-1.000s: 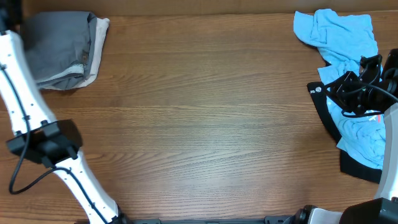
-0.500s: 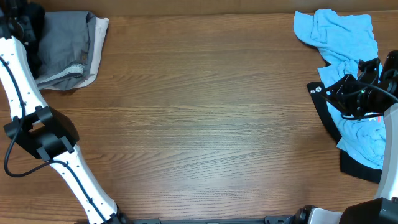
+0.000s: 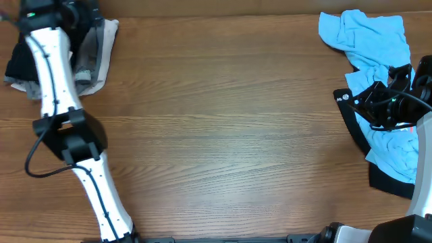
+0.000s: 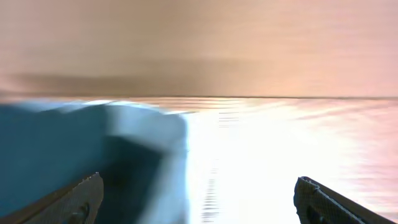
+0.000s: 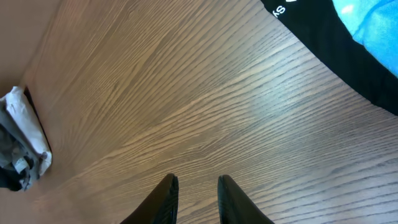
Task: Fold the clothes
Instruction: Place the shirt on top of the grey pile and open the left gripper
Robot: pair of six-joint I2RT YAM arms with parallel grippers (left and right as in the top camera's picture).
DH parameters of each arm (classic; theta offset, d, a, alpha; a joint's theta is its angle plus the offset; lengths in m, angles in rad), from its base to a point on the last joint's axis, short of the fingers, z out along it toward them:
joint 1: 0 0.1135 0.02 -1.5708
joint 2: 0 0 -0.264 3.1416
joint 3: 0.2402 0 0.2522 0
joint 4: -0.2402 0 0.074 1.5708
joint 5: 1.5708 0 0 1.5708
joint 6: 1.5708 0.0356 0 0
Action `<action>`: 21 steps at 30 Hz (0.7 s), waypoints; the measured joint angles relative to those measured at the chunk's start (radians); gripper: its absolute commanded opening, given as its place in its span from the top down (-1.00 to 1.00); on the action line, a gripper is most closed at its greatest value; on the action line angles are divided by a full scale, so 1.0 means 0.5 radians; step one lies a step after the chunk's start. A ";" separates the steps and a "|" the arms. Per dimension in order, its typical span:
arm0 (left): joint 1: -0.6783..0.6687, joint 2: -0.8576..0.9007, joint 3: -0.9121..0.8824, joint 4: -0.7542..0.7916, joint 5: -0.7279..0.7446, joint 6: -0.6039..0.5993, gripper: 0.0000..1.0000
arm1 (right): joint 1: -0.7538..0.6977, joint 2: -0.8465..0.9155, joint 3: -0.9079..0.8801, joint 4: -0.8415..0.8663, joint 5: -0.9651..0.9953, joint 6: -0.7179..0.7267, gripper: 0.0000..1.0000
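My left arm (image 3: 50, 74) reaches into the far left corner of the bench (image 3: 223, 135), over the grey pile (image 3: 84, 59) there. That pile is grey cloth with an off-white piece (image 3: 106, 40) along its right edge and a dark fold on its left. My left jaws are released and spread wide, one fingertip (image 4: 78, 199) at each lower corner of the wrist view, with nothing between them. That view is smeared. I make out only a dark bluish mass of cloth on the left and bright bench on the right, and I cannot tell whether I touch the pile.

My right arm (image 3: 385, 101) hangs at the right edge, above the black T-shirt (image 3: 388, 182). The light blue cloth (image 3: 371, 37) runs from the far right corner down across the shirt. My right jaws are drawn almost together — fingertips (image 5: 166, 196) with a slim gap, grasping nothing — over bare bench. In that wrist view the shirt's edge lies to the upper right, with a bit of white print on it, and the blue cloth sits on top.
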 measured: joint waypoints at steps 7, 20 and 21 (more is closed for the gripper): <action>-0.220 -0.003 0.001 -0.130 0.141 -0.069 -0.99 | 0.000 0.000 0.033 -0.070 0.014 -0.113 0.23; -0.260 -0.426 0.050 -0.337 0.455 -0.212 -0.99 | -0.001 -0.322 0.767 -0.671 0.217 -0.341 -1.00; -0.261 -0.443 0.060 -0.338 0.460 -0.217 -0.99 | 0.000 -0.376 0.785 -0.683 0.217 -0.348 -1.00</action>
